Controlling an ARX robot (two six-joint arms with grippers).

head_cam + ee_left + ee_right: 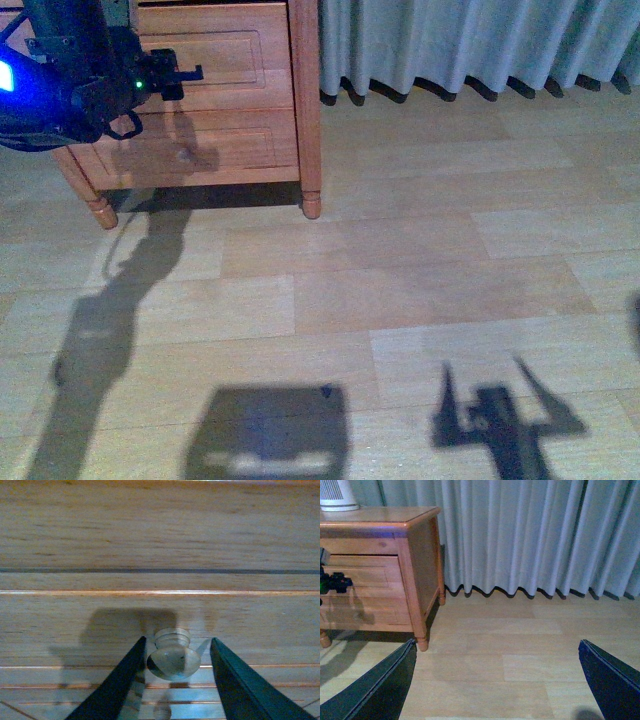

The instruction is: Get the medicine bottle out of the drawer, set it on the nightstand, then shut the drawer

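two left end effector (177, 641) fingers (122, 680) flank the drawer (160, 615) knob (172, 661).

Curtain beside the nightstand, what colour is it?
The curtain is plain pale grey, clearest in the right wrist view.

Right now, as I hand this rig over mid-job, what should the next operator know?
Left end effector: open, one finger on each side of the knob of the drawer, not clamped.
Right end effector: open, empty, over the floor, away from the nightstand.
Drawer looks shut. Medicine bottle not in view, and none on the visible part of the nightstand top.
Done: apparently nothing yet.
Left: grip knob, pull drawer open, lift bottle out, set it on top, shut drawer.
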